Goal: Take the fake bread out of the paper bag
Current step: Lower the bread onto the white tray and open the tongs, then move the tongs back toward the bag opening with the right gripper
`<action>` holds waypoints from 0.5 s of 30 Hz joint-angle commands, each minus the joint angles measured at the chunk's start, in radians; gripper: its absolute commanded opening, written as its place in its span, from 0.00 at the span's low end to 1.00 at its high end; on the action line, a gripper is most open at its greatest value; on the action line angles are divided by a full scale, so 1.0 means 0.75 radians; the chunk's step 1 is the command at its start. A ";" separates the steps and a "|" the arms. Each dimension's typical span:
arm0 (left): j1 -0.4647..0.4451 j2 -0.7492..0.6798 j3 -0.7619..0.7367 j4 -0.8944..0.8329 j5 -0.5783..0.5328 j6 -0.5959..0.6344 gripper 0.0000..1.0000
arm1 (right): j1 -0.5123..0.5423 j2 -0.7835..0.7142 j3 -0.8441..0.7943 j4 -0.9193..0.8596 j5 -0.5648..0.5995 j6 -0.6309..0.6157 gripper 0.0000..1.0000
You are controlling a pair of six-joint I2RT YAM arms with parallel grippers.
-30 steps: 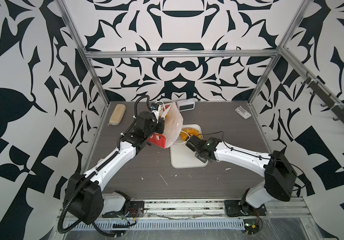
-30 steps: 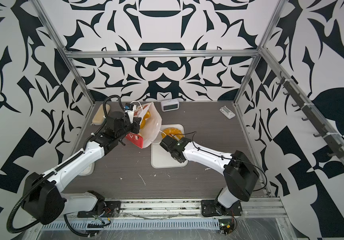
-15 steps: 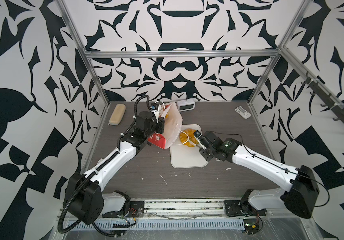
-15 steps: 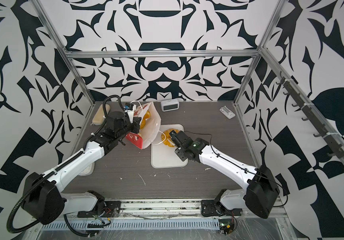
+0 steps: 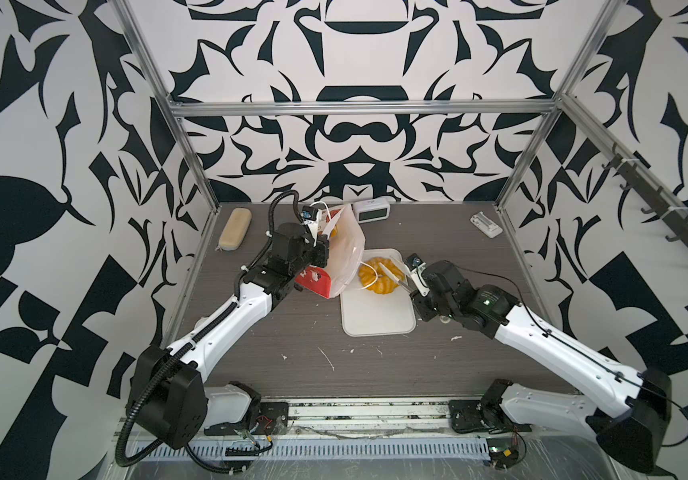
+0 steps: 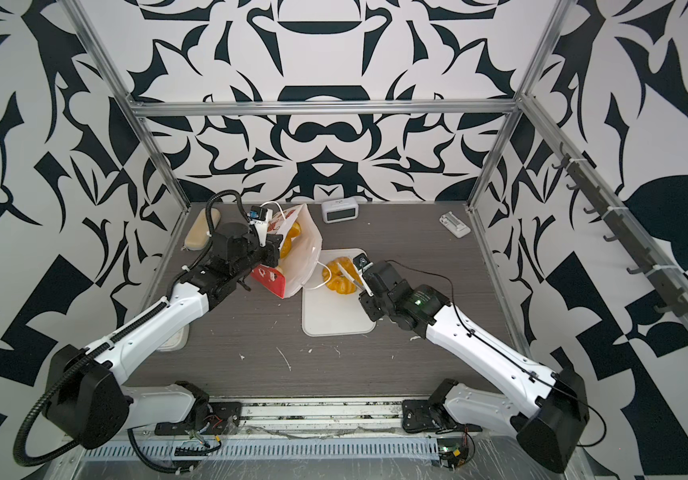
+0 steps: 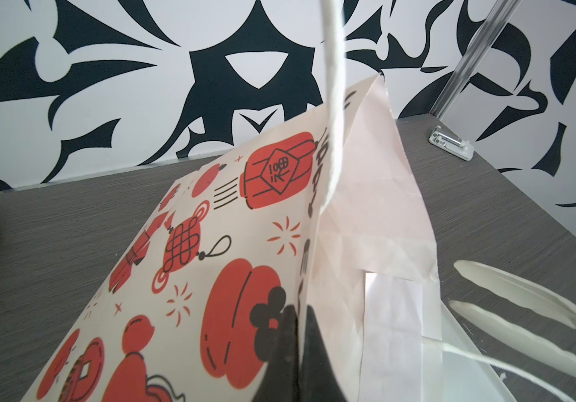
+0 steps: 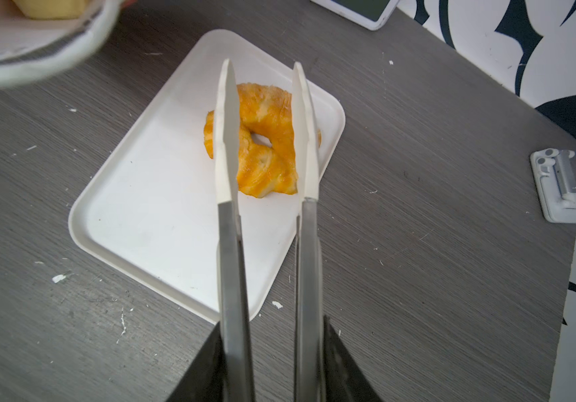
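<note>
The paper bag (image 5: 346, 249) leans open on the table, red and white outside (image 7: 245, 243). My left gripper (image 5: 320, 249) is shut on its upper edge, the dark fingers (image 7: 288, 348) pinching the paper. Golden fake bread (image 5: 331, 231) shows inside the bag. A ring loaf (image 5: 379, 275) lies on the white tray (image 5: 375, 316) next to the bag. My right gripper (image 8: 272, 327) is shut on metal tongs (image 8: 227, 139). The tongs' white tips stand apart over the ring loaf (image 8: 265, 139), holding nothing.
A beige oblong case (image 5: 234, 229) lies at the back left. A small white clock (image 5: 370, 211) stands behind the bag. A white clip-like device (image 5: 486, 224) sits at the back right. The bag's cord handle (image 5: 365, 276) sticks out above the tray.
My right arm has risen, and the tongs still hang over the ring loaf. The left arm and the bag have stayed put.
</note>
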 commanded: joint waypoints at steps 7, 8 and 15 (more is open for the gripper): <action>0.010 0.008 0.024 0.001 0.002 0.004 0.00 | -0.003 0.098 -0.027 -0.063 -0.182 0.054 0.35; 0.010 0.009 0.024 -0.001 0.004 0.001 0.00 | -0.003 0.124 -0.042 -0.057 -0.196 0.070 0.35; 0.010 0.005 0.018 -0.003 0.005 -0.003 0.00 | -0.007 0.201 -0.085 -0.013 -0.227 0.146 0.35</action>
